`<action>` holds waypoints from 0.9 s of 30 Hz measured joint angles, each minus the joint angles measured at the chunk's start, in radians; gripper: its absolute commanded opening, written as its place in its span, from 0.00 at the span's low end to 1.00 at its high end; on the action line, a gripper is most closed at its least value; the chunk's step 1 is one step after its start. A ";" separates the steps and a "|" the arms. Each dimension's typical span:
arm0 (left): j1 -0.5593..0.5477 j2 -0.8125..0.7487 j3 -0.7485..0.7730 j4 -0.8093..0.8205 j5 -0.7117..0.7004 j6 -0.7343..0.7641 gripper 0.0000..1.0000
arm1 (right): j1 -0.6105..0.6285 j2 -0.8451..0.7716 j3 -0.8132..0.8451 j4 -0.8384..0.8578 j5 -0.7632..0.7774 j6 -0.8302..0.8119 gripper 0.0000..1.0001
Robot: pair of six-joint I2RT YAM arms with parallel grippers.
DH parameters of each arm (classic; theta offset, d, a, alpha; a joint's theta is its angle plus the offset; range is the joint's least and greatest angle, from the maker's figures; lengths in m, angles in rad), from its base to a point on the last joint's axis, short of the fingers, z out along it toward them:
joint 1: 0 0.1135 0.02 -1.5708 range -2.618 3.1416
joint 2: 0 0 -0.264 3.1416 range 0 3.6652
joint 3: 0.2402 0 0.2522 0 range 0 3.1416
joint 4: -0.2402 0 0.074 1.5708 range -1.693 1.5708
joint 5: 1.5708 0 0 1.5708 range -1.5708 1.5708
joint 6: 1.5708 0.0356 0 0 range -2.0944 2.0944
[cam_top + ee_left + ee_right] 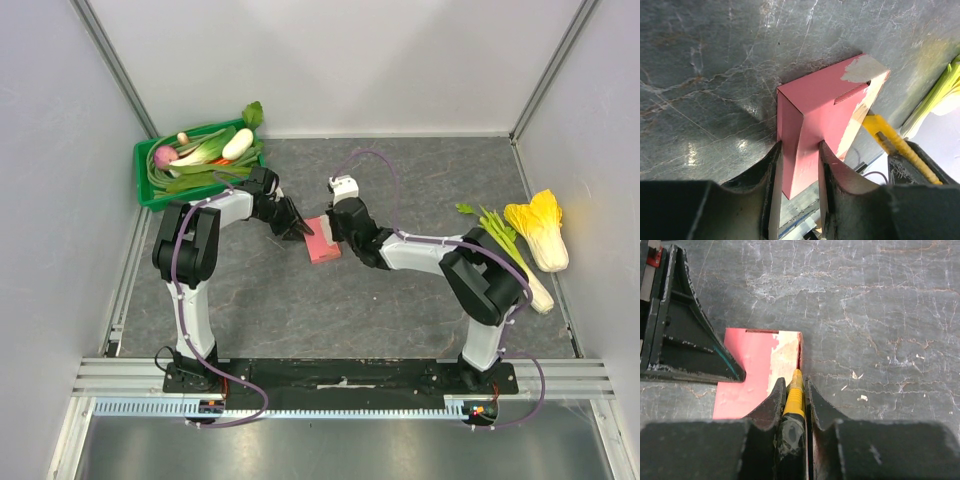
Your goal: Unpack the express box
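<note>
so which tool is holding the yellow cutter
The right tool is shut on the yellow cutter, whose tip sits at the edge of the express box. The left tool grips the box itself instead.

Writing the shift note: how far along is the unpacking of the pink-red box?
Done: the left hand grips the small flat pink-red cardboard box. In hand: the right hand holds a yellow box cutter, its tip at the box's edge by the beige torn patch. Left: the box still looks closed, with no contents in view.
</note>
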 measured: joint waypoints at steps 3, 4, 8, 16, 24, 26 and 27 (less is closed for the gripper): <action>0.000 0.000 -0.002 0.003 0.001 -0.007 0.32 | 0.006 -0.026 -0.010 -0.034 -0.003 0.010 0.00; 0.001 0.000 -0.003 0.004 0.002 -0.009 0.32 | 0.009 -0.037 -0.013 -0.049 -0.004 0.014 0.00; 0.002 0.000 -0.005 0.006 0.004 -0.013 0.38 | 0.015 -0.086 -0.016 -0.123 -0.006 0.030 0.00; 0.003 -0.006 -0.014 0.026 0.009 -0.017 0.65 | 0.015 -0.164 0.005 -0.195 0.017 0.052 0.00; -0.006 -0.058 -0.045 0.039 -0.050 0.008 0.62 | 0.000 -0.161 0.087 -0.211 0.026 0.046 0.00; -0.006 -0.079 -0.061 0.033 -0.083 0.021 0.56 | -0.011 -0.159 0.097 -0.224 0.032 0.040 0.00; -0.005 -0.087 -0.070 0.031 -0.098 0.030 0.54 | -0.014 -0.159 0.098 -0.229 0.034 0.037 0.00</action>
